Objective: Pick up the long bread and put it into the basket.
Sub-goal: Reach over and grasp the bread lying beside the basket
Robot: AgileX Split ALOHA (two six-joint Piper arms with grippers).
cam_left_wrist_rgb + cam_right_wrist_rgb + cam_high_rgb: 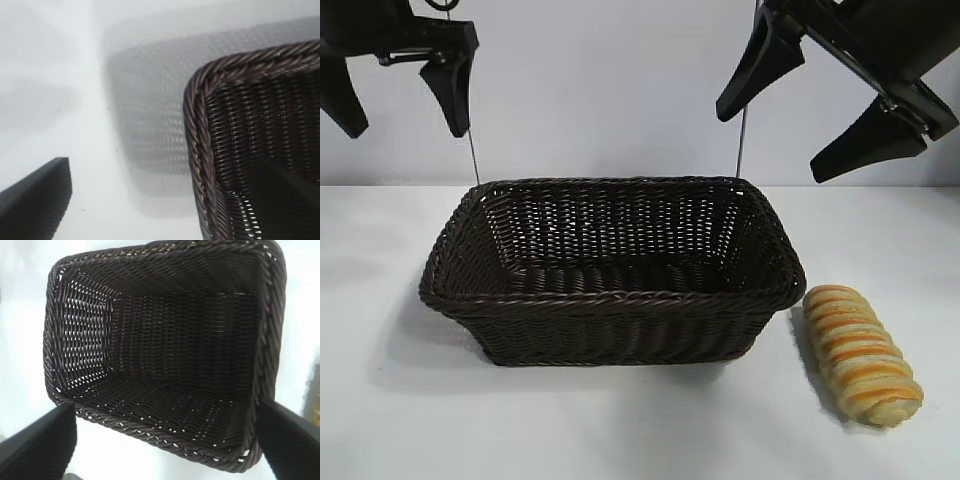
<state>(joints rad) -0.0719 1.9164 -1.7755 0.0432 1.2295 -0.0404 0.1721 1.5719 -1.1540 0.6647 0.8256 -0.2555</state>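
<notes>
The long bread [861, 353], golden-yellow with orange-brown ridges, lies on the white table just right of the basket [610, 300]. The basket is dark brown wicker, stands mid-table and is empty inside. My right gripper [818, 110] hangs open and empty high above the basket's right end, up and behind the bread. In the right wrist view the basket [165, 440] fills the frame between the spread fingers [37, 447]. My left gripper [400, 105] hangs open and empty high above the basket's left end. The left wrist view shows both fingers [35, 197] and a basket corner [197, 150].
The white table [400, 420] stretches in front of and to both sides of the basket. A white wall stands behind. Two thin cables [472, 155] hang down behind the basket.
</notes>
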